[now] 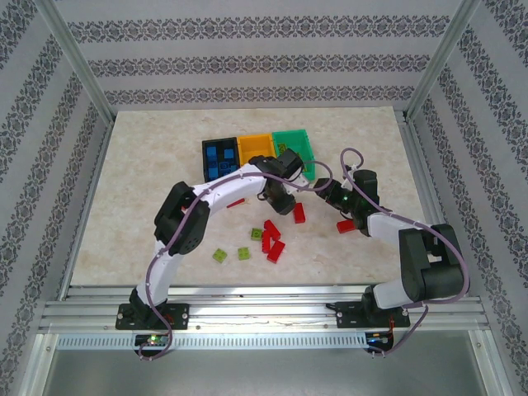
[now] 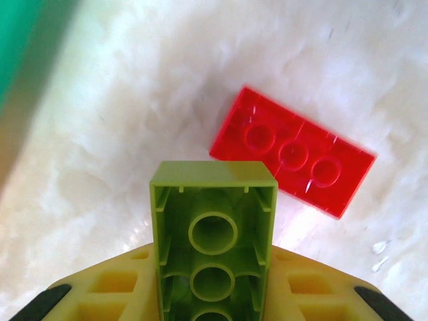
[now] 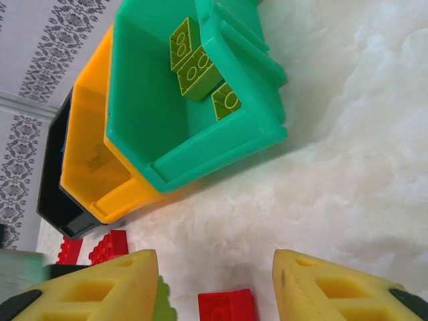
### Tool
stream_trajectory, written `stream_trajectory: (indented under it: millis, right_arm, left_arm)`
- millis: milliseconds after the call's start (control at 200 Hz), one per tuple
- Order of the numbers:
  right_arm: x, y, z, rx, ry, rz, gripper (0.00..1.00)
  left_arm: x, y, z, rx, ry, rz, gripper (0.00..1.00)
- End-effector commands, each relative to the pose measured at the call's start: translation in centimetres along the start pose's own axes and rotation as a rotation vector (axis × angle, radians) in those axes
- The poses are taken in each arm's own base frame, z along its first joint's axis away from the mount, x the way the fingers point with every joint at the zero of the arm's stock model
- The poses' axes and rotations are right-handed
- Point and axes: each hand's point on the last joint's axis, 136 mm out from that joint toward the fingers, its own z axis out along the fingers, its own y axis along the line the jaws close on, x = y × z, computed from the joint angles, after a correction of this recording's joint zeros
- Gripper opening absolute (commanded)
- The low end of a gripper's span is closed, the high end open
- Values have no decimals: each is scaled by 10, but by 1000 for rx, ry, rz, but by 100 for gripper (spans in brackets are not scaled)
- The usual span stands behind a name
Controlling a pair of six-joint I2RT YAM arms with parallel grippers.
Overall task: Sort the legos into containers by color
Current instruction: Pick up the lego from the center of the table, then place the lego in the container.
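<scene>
— Any writing to read?

— Just a faint moulded mark (image 3: 99, 160) on the inside of the orange-yellow bin (image 3: 87, 134), too blurred to make out.

— Bins, counted?

— Three, touching in a row at the far middle of the worktop (image 1: 148, 206): black bin (image 1: 206, 161) on the left, orange-yellow in the middle, green bin (image 1: 290, 134) on the right.

— Inside them?

— Blue bricks (image 1: 221, 157) in the black one, several, too small to count. Three lime bricks (image 3: 200, 70) in the green one, hollow undersides showing, seen from the right wrist.

— Loose on the worktop?

— Two lime bricks (image 1: 232, 254) side by side near the front. Just right of them a tight cluster of red bricks (image 1: 271, 239), three. A thin red piece (image 1: 237, 202) further back on the left.

— Left claw?

— Left claw (image 2: 212, 294): clenched on a lime green brick (image 2: 212, 200), hollow underside turned to the wrist camera, over the worktop. Just beside it, lying flat, a lone red brick (image 2: 293, 159), three underside tubes in sight.

— Right claw?

— Right claw (image 3: 214, 281): released, jaws well apart. Low between them a small red brick (image 3: 226, 307), touching neither finger. Green bin just ahead.
</scene>
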Motion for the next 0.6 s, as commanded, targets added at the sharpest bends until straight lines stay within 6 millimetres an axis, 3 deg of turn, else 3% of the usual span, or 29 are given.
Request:
stream_trajectory:
  millis: [0,190,415,520,595]
  right_arm:
    - [-9,7,-6,-32,-37,-9,50]
    - [-8,-2,-2,-7,-34,-4,50]
    - [-6,-3,1,-15,-24,10,50]
    - [-7,-1,0,-20,-29,5,50]
    - [-8,-1,-1,-18,-36,5,50]
  left_arm:
    - [-30,14,-22,-19,-130,-82,17]
    - [-56,55,-33,-202,-173,-261,11]
    - [-102,80,-47,-247,-290,-383,11]
    - [-112,95,-50,-258,-303,-462,16]
    - [-122,101,-52,-229,-336,-505,26]
